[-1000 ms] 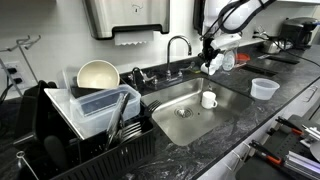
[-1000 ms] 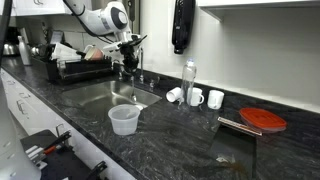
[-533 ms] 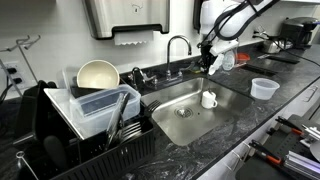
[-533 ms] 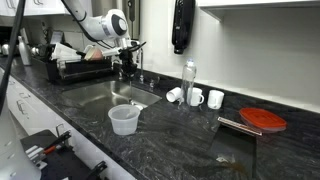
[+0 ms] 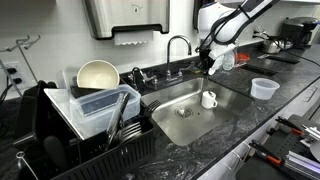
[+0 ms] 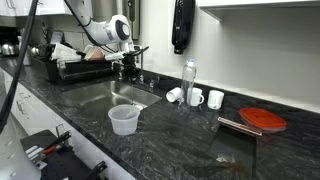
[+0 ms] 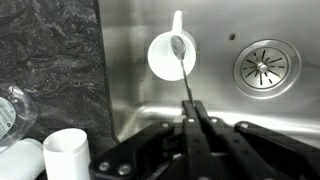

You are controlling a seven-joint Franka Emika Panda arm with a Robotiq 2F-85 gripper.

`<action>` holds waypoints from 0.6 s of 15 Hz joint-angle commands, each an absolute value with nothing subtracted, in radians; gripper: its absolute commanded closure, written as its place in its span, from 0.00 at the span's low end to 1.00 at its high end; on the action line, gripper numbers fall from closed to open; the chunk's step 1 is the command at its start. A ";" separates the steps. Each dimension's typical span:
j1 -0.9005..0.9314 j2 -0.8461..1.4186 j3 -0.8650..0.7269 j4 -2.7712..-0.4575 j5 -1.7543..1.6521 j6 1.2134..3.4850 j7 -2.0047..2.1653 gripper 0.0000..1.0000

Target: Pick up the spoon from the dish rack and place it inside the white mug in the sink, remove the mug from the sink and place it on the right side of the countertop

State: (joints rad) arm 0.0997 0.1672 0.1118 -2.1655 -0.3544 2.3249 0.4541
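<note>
Steel spoon, pinched tight in the clamped tool, hangs bowl-down over the white mug standing in the sink. Gap to rim looks small, hard to tell. Centre, lower straight, release inside.

No legible text, labels, brands or nos. in any view, ext. or wrist. A small dark mark on the front of the steel wall dispenser in an exterior view is too small to make out.
</note>
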 commanded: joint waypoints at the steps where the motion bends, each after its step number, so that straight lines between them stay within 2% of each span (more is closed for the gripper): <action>1: 0.129 0.224 0.082 -2.117 -0.381 2.323 0.424 0.99; 9: 0.167 0.297 0.051 -2.079 -0.388 2.311 0.411 0.99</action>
